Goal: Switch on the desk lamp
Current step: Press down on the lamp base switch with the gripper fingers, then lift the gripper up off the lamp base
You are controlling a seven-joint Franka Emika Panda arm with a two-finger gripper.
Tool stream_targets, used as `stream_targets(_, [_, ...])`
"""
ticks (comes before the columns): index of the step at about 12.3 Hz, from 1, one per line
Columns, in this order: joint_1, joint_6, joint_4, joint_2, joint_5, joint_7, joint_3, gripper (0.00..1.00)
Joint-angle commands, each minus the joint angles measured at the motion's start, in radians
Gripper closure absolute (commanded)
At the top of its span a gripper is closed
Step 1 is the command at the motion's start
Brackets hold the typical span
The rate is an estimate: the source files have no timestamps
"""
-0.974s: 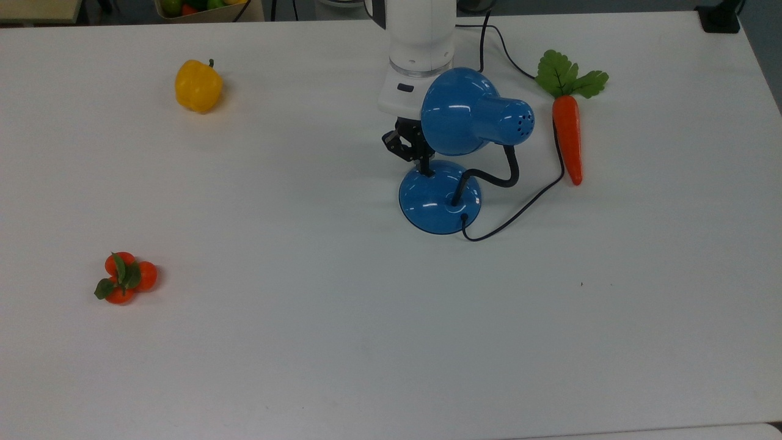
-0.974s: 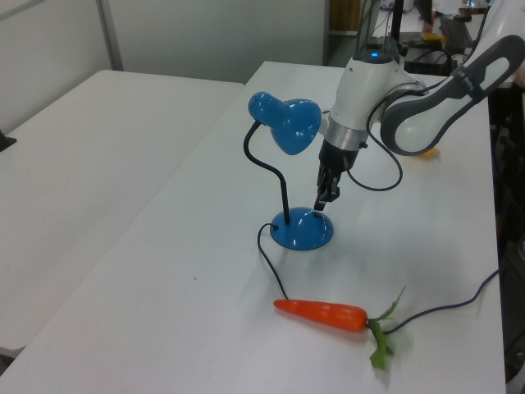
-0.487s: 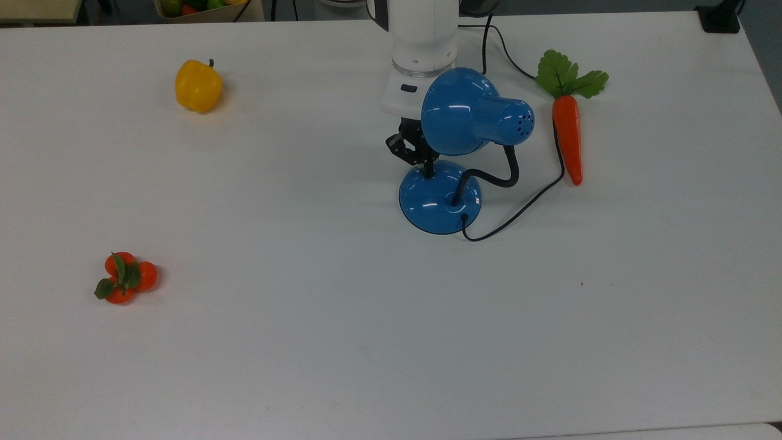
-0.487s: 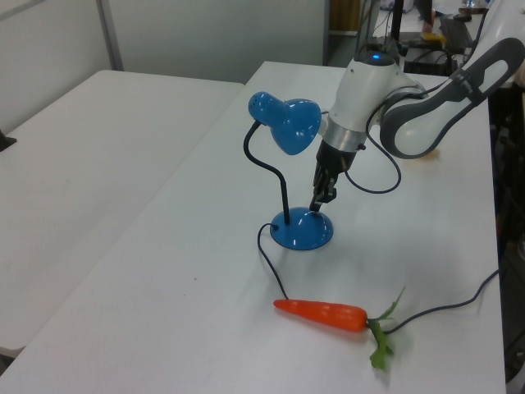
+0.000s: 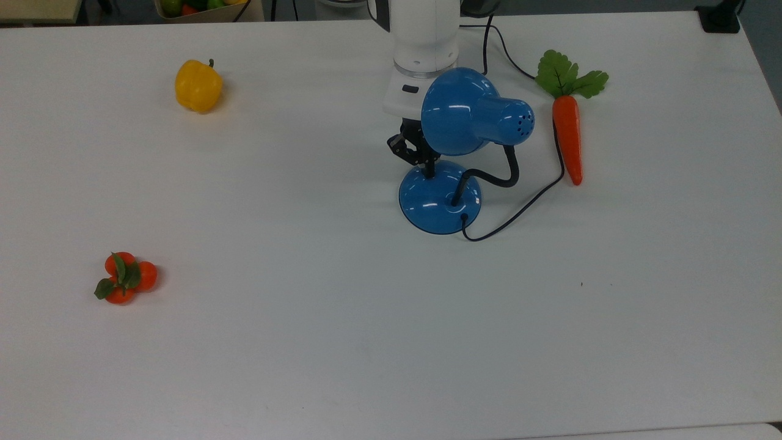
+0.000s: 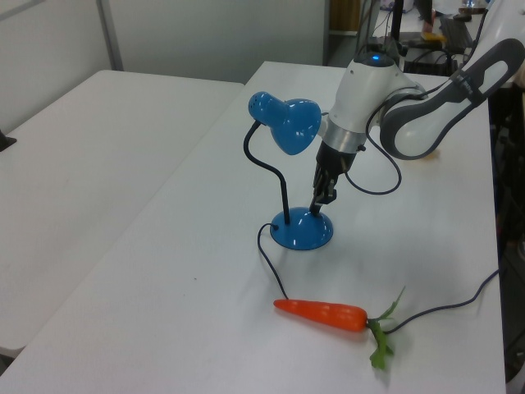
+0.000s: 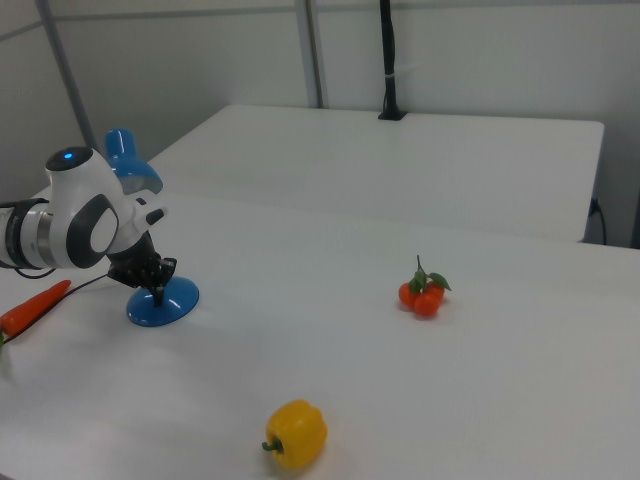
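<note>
The gripper has barely moved, and its tip still meets the lamp base at its far rim.

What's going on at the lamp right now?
The arm has its end effector down on the round base of the desk lamp, at the edge nearest the arm, tip touching the dome. No glow shows under the shade. A carrot lies beside the lamp's cord; a yellow pepper and a cluster of small tomatoes sit apart on the table.
</note>
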Motion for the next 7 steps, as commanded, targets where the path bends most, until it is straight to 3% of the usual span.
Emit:
stream_targets(1, [0.004,0.025,0.007,0.025,0.012,-0.025,0.006,1.0])
stream_targets(7, [0.004,0.032,0.021,0.048,0.012,-0.025,0.007,1.0])
